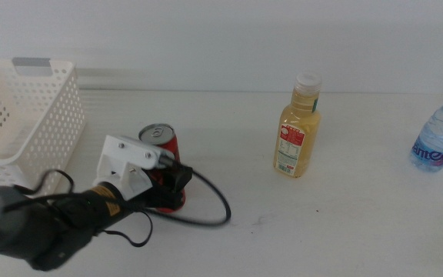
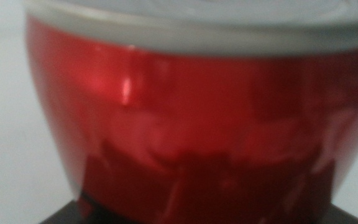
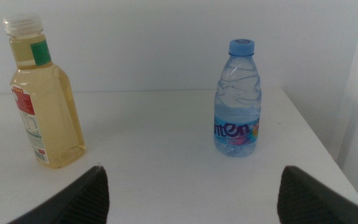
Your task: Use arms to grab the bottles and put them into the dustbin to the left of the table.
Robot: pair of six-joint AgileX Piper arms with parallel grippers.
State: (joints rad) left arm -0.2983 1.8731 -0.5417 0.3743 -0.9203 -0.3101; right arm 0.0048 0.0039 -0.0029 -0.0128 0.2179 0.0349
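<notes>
Middle view: left arm (image 1: 44, 223) comes in from the lower left, and its left gripper (image 1: 171, 185) is right at the red can (image 1: 164, 158), dark jaws low around the can's base on the table (image 1: 344, 223). Can stands upright, silver top visible. Can't tell from here whether the jaws are actually clamped on it or just flanking it. A black cable (image 1: 214, 204) loops out in the air just past the gripper, on the side toward the juice bottle. Dustbin (image 1: 29, 115) sits behind and to the left of the gripper, near but not touching the can; nothing stands between them. Juice bottle (image 1: 298, 131) is upright, well to the right of the gripper; water bottle (image 1: 440, 135) is further right at the picture's edge. Right arm is not seen in this view. Left wrist view: red can (image 2: 185, 124) fills almost the whole picture, blurred, with its grey rim across the upper part; only a dark strip of gripper shows under it, so the jaw gap is unreadable, though the can is very close. Right wrist view: right gripper (image 3: 191, 199) is wide open and holds nothing, both jaw tips apart with bare table between. Ahead of it, juice bottle (image 3: 42, 99) is off to one side and water bottle (image 3: 238, 102) more central, both upright, well apart from each other and clear of the jaws.
</notes>
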